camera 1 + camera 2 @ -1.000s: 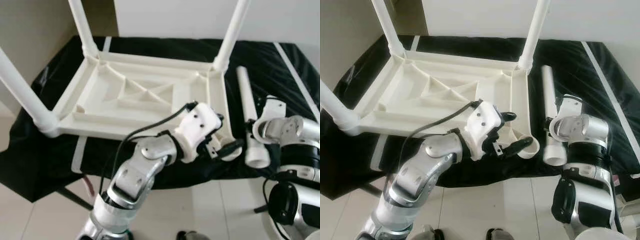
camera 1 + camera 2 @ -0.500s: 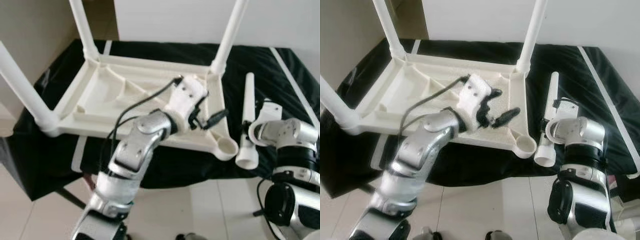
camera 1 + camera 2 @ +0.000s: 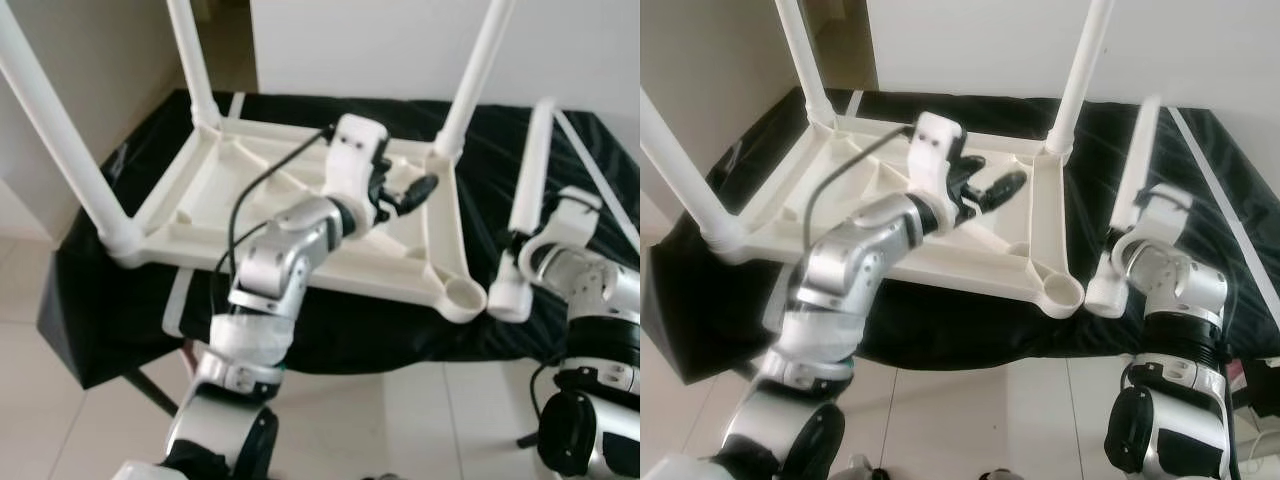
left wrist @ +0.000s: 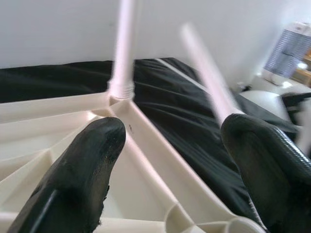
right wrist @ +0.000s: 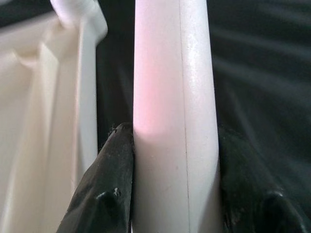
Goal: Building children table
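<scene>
The left gripper [image 3: 400, 190], black fingers spread with nothing between them, now hovers over the middle of the upturned white plastic tabletop [image 3: 200, 195], up from its near right corner socket. The right gripper [image 5: 170, 189], clamped on the loose white plastic leg [image 3: 527, 190], has tilted it up off the black cloth [image 3: 120, 290] beside that corner.

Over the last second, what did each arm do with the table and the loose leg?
The left gripper left the empty corner socket and moved up over the upturned table top, open. The right gripper, still clamped on the loose leg, tilted it up off the black cloth. Three fitted legs unchanged.
</scene>
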